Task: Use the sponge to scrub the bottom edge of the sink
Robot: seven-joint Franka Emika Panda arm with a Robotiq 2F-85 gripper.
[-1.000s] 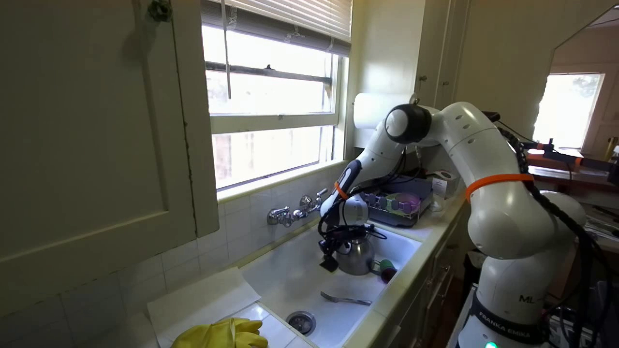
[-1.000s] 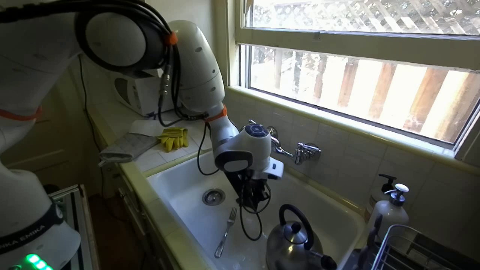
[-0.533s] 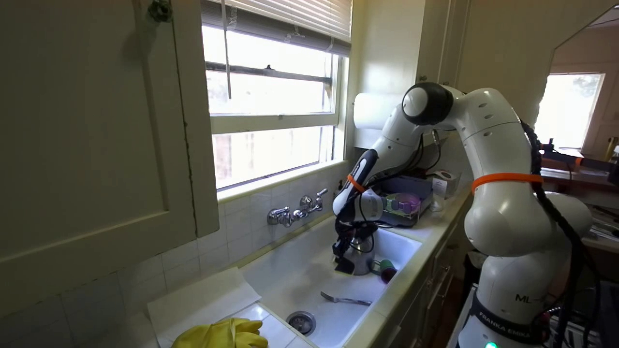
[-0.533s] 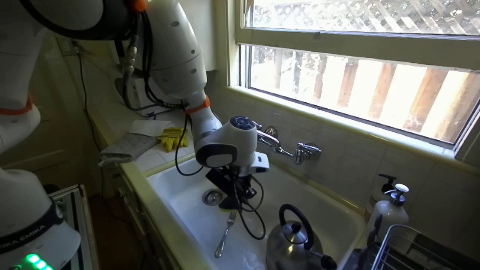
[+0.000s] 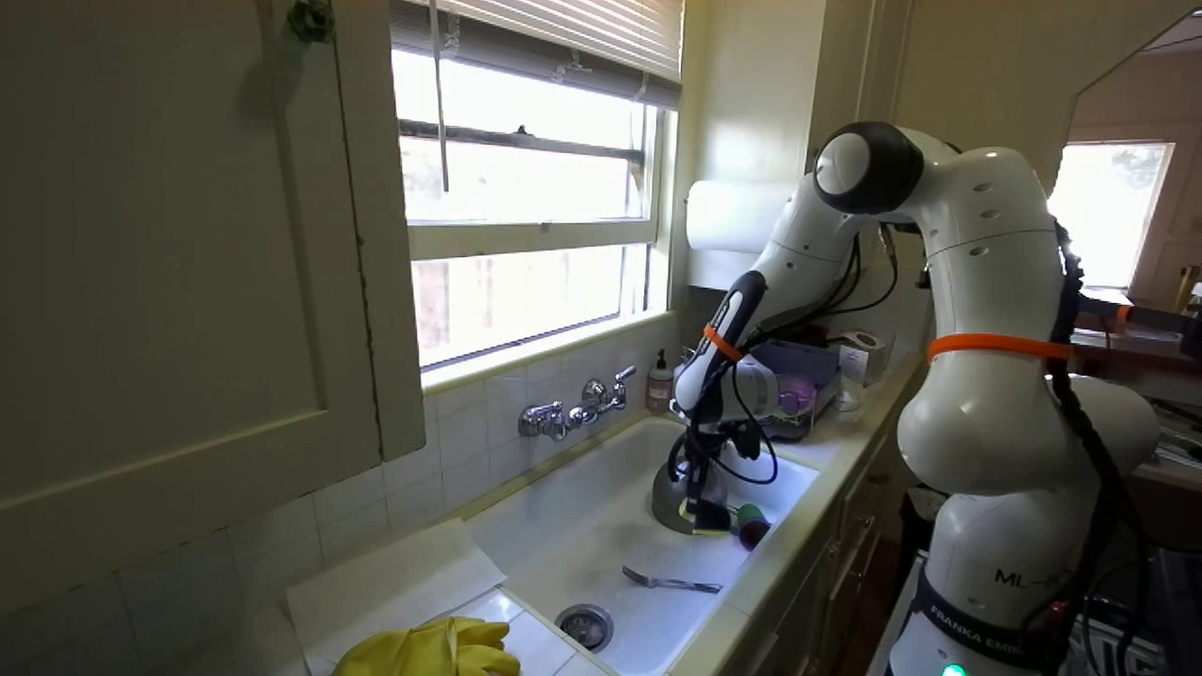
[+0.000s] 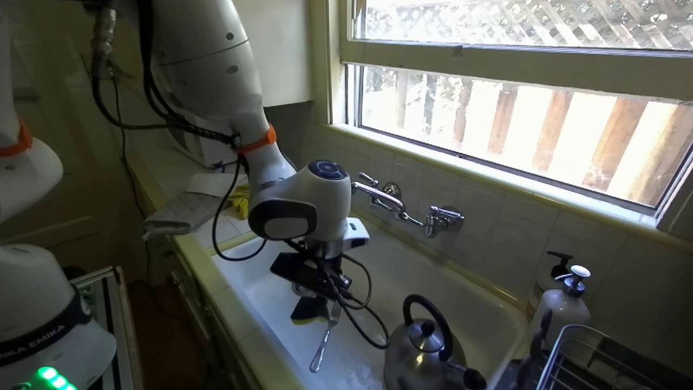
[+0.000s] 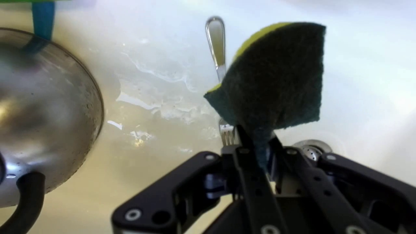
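Observation:
The sponge (image 7: 276, 81) is a dark-faced pad with a yellow underside, bent into a curve as it hangs from my gripper (image 7: 260, 138). My fingers are shut on one end of it, pinching it into a fold. In both exterior views the sponge (image 5: 711, 519) (image 6: 309, 310) is inside the white sink (image 5: 554, 507), low over the floor on the side by the front rim. Whether it touches the basin cannot be made out. In the wrist view it covers the middle of the fork. Suds and water lie on the sink floor.
A fork (image 6: 323, 345) lies on the sink floor, near the round drain (image 5: 584, 626). The steel kettle (image 6: 422, 352) stands in the basin, with a green cup (image 5: 751, 526) beside it. Chrome taps (image 6: 427, 219) jut from the wall. Yellow gloves (image 5: 427, 650) rest on the counter.
My gripper has carried the sponge across the basin, away from the tap wall toward the front rim. The grip on the sponge has stayed shut. Kettle and fork have not moved.

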